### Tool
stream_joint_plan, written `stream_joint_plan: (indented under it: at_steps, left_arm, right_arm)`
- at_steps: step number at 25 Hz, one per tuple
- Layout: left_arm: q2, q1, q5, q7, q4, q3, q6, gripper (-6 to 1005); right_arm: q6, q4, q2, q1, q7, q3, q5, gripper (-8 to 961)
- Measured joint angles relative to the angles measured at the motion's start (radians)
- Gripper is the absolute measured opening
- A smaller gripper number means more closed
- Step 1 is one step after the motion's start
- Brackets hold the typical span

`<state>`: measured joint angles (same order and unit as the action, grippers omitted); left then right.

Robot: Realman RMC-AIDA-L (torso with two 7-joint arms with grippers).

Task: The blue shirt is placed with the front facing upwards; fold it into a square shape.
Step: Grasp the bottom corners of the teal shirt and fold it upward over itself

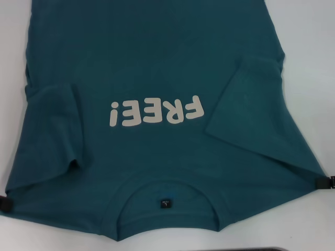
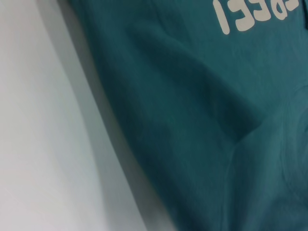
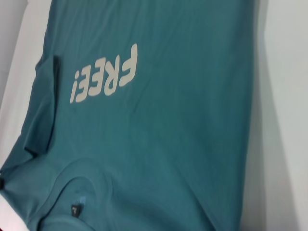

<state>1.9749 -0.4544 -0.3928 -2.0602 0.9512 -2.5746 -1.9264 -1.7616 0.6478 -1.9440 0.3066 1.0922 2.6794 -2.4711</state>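
The shirt is spread front-up on the white table, collar nearest me at 6 o'clock and the hem running off past 12. The "FREE!" print reads upside down from my head view, dead centre. Both sleeves are already flipped inward onto the chest: left sleeve at 9 o'clock, right sleeve at 3 o'clock. The little dark label sits inside the collar.

My left gripper is down at the shoulder corner around 8 o'clock, right at the edge of the fabric. My right gripper is at the other shoulder corner around 4 o'clock, also touching the shirt's edge. Only a dark sliver of each shows in the head view, but both are closed, pinching the cloth.

The left wrist view is mostly teal cloth with a fold ridge and part of the print, table alongside. The right wrist view catches the print, collar and label. A dark strip at the very bottom of the head view is too cut off to identify.
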Motion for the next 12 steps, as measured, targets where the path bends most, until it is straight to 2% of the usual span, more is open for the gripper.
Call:
stream_joint_plan:
  at_steps: [6, 12]
  left_arm:
    - [-0.003, 0.019, -0.002, 0.008, 0.0, -0.005, -0.003, 32]
    - [0.005, 0.012, -0.01, 0.023, 0.0, -0.001, -0.003, 32]
  right_arm:
    - [-0.022, 0.002, 0.001, -0.021, 0.015, 0.03, 0.002, 34]
    - [-0.03, -0.002, -0.004, -0.01, 0.03, 0.04, 0.009, 35]
